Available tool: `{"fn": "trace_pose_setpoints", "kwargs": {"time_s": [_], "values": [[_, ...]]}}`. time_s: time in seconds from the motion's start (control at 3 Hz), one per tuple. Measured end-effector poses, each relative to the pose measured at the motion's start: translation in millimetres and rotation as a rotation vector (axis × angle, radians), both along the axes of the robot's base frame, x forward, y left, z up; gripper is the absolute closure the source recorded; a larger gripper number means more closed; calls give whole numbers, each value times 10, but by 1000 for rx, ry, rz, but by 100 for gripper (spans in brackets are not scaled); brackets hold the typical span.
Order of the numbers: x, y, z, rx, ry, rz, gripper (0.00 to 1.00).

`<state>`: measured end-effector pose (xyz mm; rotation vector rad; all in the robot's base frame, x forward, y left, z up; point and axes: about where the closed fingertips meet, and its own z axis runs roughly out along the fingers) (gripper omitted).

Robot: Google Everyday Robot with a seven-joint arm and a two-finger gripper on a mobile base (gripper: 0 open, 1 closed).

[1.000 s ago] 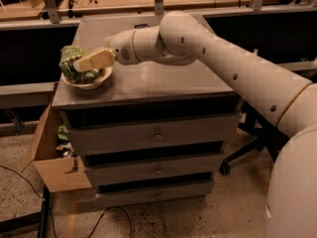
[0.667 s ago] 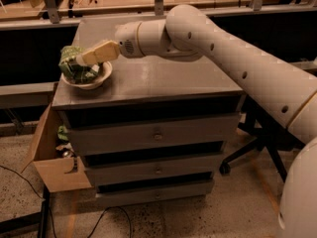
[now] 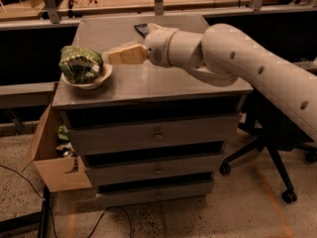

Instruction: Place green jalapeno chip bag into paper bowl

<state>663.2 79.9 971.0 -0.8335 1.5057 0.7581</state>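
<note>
Mira: Since a moment ago the gripper (image 3: 111, 57) has drawn back a little to the right, off the middle of the bowl. The bag has stayed where it was.

Tom: And where is that?

Mira: The green jalapeno chip bag (image 3: 78, 63) sits in the paper bowl (image 3: 96, 82), piled high and bulging over the left rim. The bowl stands near the left front corner of the table (image 3: 163, 86).

Tom: Has the gripper let go?

Mira: I cannot tell whether it is open or closed. It hovers at the bowl's right rim, touching the bag's right side or just beside it.

Tom: So what could go wrong?

Mira: If it catches a fold, pulling away would likely drag the bag out or tip the light bowl. The bag looks puffy and slick, so I judge it could also slide off leftward. The table's left edge is close, with an open cardboard box (image 3: 52, 157) below it. Any nudge that way risks sending the bowl over.

Tom: Where is there room?

Mira: Right of the bowl the table is bare across its middle and front. A dark packet (image 3: 142, 29) lies near the rear, just behind the wrist. The arm (image 3: 237, 58) comes in over the right edge, above an office chair (image 3: 267, 148). Up and rightward looks like the safest way out.
</note>
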Motion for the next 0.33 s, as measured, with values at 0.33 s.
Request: {"fn": "trace_pose_setpoints", "kwargs": {"time_s": [0.33], "values": [[-35, -284, 105, 6, -29, -48, 0]]}}
